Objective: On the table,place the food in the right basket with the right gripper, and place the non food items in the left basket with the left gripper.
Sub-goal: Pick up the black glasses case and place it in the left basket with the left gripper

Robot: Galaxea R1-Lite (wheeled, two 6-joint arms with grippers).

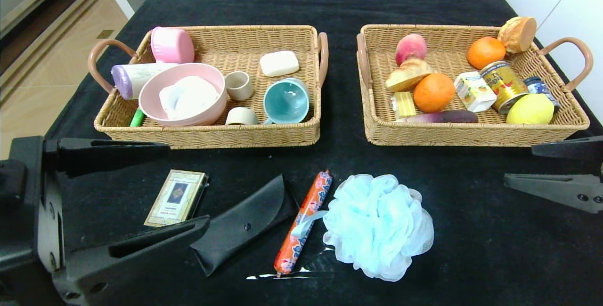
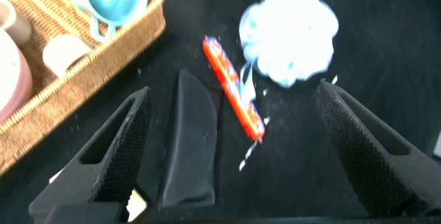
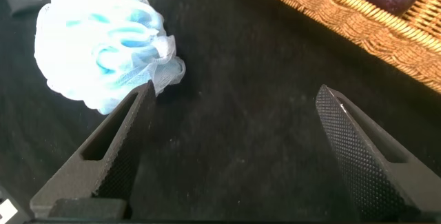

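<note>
1. Sausage stick (image 1: 304,221) lies on the black surface (image 1: 471,249), touching the bath pouf (image 1: 379,226), near the pouch (image 1: 245,223).
2. Left gripper (image 2: 231,148) hovers over pouch and sausage, jaws wide, empty.
3. Right gripper (image 3: 227,148) hovers beside the pouf, jaws wide; it likely must reach the sausage next.

Matte black pincer (image 1: 118,193) with textured, screwed fingers (image 2: 117,151)

On the surface (image 1: 471,249) before me, two baskets sit side by side: left basket (image 1: 207,134) at eleven o'clock, right basket (image 1: 471,134) at one. Nearer me, from nine to three: card box (image 1: 176,197), pouch (image 1: 245,226), sausage stick (image 1: 304,221), bath pouf (image 1: 377,226). The soap bar (image 1: 279,63) lies in the left basket, the carton (image 1: 473,91) in the right.
</note>
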